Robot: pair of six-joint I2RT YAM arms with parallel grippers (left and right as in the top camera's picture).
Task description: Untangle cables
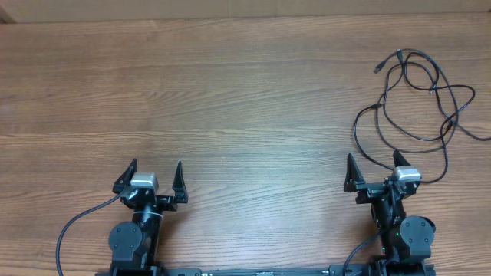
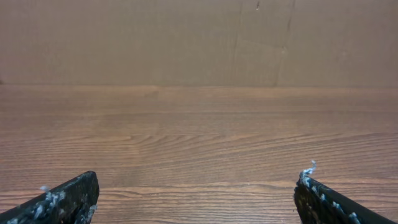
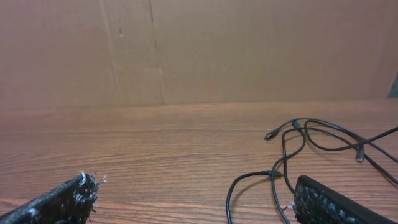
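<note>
Left hand [image 1: 156,170] and right hand [image 1: 374,165] rest at the counter's [image 1: 230,92] near edge, both spread wide, holding nothing. Cables [image 1: 418,100] sprawl in loose, crossing loops just beyond the right hand, one strand lying between its fingers.

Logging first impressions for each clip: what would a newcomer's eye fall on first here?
The cables, a loose black tangle of loops at the far right of the table, stand out against the wood. Their near loops reach the open right hand at the near edge, while the left hand, also open, sits well apart at the near left.
</note>
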